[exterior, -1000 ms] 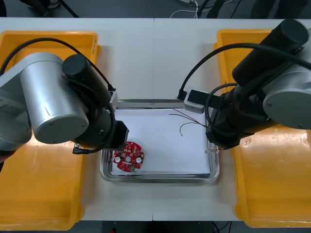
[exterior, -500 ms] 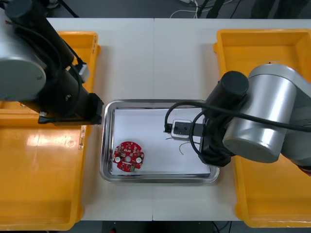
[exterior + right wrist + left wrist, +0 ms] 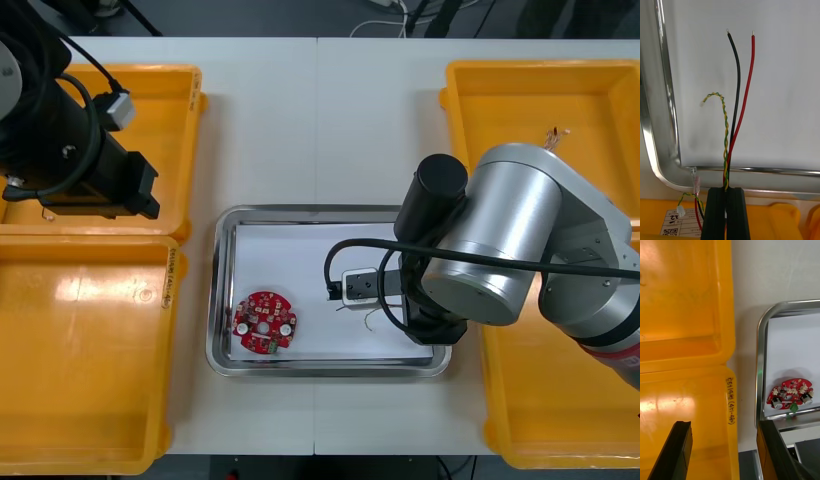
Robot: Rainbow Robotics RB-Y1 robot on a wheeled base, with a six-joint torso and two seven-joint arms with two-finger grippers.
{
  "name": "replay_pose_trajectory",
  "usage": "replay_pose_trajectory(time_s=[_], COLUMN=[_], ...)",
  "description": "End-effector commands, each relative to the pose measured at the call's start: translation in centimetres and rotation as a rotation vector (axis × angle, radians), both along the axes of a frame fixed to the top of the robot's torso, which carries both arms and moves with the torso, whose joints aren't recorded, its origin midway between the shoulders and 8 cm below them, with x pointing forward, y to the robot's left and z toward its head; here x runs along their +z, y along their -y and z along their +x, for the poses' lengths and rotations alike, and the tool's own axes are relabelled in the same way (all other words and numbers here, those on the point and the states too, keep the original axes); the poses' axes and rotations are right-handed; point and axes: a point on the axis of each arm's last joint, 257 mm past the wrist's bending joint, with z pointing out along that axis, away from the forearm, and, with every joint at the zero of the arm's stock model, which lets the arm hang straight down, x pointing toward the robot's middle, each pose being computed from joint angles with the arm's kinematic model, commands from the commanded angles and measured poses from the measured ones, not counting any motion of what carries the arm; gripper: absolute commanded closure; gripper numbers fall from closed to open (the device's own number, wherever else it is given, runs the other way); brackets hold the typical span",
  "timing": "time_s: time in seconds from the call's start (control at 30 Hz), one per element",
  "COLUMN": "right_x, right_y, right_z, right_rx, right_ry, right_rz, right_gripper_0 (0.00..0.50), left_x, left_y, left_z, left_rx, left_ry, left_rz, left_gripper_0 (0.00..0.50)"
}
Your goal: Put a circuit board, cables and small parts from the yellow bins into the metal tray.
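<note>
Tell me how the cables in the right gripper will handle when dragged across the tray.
Probably floppy: the thin cables pinched in the right gripper bend and splay over the tray. The hooked twisted pair may snag. Likely very light, so easily flicked aside. The open left gripper is over the yellow bins.

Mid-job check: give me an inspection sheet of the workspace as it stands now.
Surface: light table, with yellow bins at both sides and the metal tray between them.
Job's things: circuit board lies in the tray's white inside, toward its left side.
Clutter: nothing seen.
Tools: left tool open, above the left bins beside the tray; right tool shut on cables, at the tray's right rim near a corner.
Cables: cables, black, red and a twisted yellow-green pair, stretch from the fingers over the tray's inside.
Surroundings: dark floor beyond the far edge.
</note>
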Motion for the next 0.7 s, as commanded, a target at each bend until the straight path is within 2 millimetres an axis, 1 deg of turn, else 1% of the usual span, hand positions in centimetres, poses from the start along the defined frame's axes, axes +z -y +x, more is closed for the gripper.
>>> replay_pose_trajectory(time_s=[0.03,0.1,0.13,0.17,0.27,0.3,0.37,0.43,0.47,0.53,0.57,0.63,0.7], right_x=[0.2,-0.7,-1.0,-1.4,-2.2,-2.2,-3.1,-3.4,-3.9,-4.1,-4.7,-4.9,-5.2], right_y=[-2.1,-2.5,-2.6,-2.8,-3.4,-3.4,-3.4,-3.4,-3.2,-3.2,-3.2,-3.3,-3.8], right_z=[0.9,1.0,0.9,0.8,0.9,0.9,0.7,0.7,0.7,0.6,0.6,0.7,0.7], right_rx=[0.088,0.104,0.109,0.116,0.140,0.140,0.150,0.154,0.147,0.145,0.141,0.138,0.140], right_ry=[0.045,0.057,0.060,0.064,0.089,0.089,0.082,0.079,0.067,0.064,0.063,0.071,0.082], right_rz=[-0.013,-0.026,-0.029,-0.037,-0.048,-0.048,-0.062,-0.066,-0.068,-0.066,-0.053,-0.045,-0.024], right_gripper_0=[0.500,0.500,0.500,0.500,0.500,0.500,0.500,0.500,0.500,0.500,0.500,0.500,0.500], left_x=[3.4,3.4,3.4,3.4,3.5,3.5,3.4,3.3,3.3,3.4,3.1,3.2,3.2], left_y=[-3.8,-5.1,-5.4,-6.1,-7.9,-7.9,-9.3,-9.9,-10.7,-11.0,-11.9,-12.5,-13.4], left_z=[2.2,2.8,3.0,3.2,3.8,3.8,4.2,4.3,4.5,4.5,4.7,5.3,6.1], left_rx=[0.004,0.009,0.010,0.009,0.007,0.007,0.008,0.008,0.007,0.006,0.011,0.015,0.019], left_ry=[0.078,0.078,0.080,0.080,0.082,0.082,0.081,0.079,0.077,0.077,0.070,0.084,0.102], left_rz=[0.055,0.065,0.070,0.078,0.107,0.107,0.126,0.135,0.146,0.147,0.144,0.142,0.143], left_gripper_0=[0.000,0.000,0.000,0.000,0.000,0.000,0.000,0.000,0.000,0.000,0.000,0.000,0.000])
